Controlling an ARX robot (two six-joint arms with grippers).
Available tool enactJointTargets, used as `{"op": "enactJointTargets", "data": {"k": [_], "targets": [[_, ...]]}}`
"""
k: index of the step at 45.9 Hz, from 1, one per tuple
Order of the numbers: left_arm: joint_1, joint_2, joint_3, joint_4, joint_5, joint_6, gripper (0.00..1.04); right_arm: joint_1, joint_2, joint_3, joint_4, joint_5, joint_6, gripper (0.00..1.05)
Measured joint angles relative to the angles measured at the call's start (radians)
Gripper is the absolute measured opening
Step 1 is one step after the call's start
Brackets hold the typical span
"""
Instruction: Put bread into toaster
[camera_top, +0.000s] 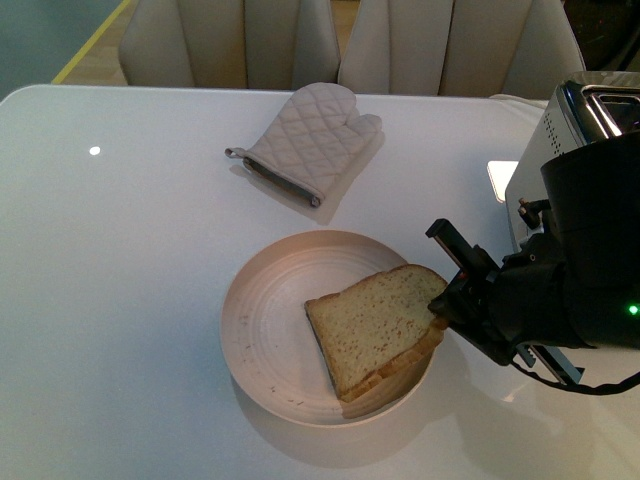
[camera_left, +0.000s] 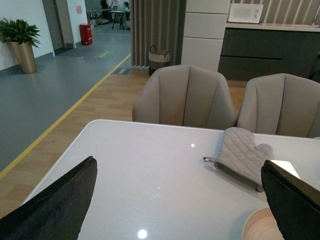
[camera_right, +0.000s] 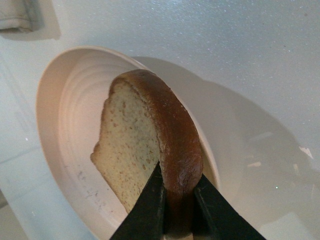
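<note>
From the front, our right gripper (camera_top: 441, 306) is pinched tight on the crust of the bread (camera_top: 372, 325), which sits tilted, low over the plate (camera_top: 255, 330). The toaster (camera_top: 585, 120) stands apart from the plate, on the right arm's side.

From the left wrist, our left gripper (camera_left: 178, 165) is spread wide and holds nothing.

From the right wrist, both fingers (camera_right: 150, 205) clamp the rounded crust above the plate.

We judge the grasp made. Lifting, carrying and dropping the bread into a slot remain.

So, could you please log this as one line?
right end effector: shut on bread | bread: tilted over plate, not in toaster | left end effector: open
</note>
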Motion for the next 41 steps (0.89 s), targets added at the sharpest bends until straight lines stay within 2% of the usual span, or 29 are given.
{"op": "enactJointTargets", "data": {"k": [3,14,23,29,31,41], "targets": [[0.000,0.000,0.000,0.000,0.000,0.000,0.98,-0.005,-0.037,-0.013,0.001,-0.006,0.000,0.03],[0.000,0.000,0.000,0.000,0.000,0.000,0.98,-0.026,-0.198,-0.027,-0.029,0.004,-0.038,0.03],[0.000,0.000,0.000,0.000,0.000,0.000,0.98,-0.089,-0.510,0.020,-0.165,0.114,-0.263,0.03],[0.000,0.000,0.000,0.000,0.000,0.000,0.98,-0.161,-0.686,0.111,-0.265,0.239,-0.452,0.03],[0.000,0.000,0.000,0.000,0.000,0.000,0.98,-0.191,-0.730,0.146,-0.275,0.284,-0.558,0.03],[0.000,0.000,0.000,0.000,0.000,0.000,0.98,-0.246,-0.702,0.201,-0.334,0.301,-0.848,0.03]]}}
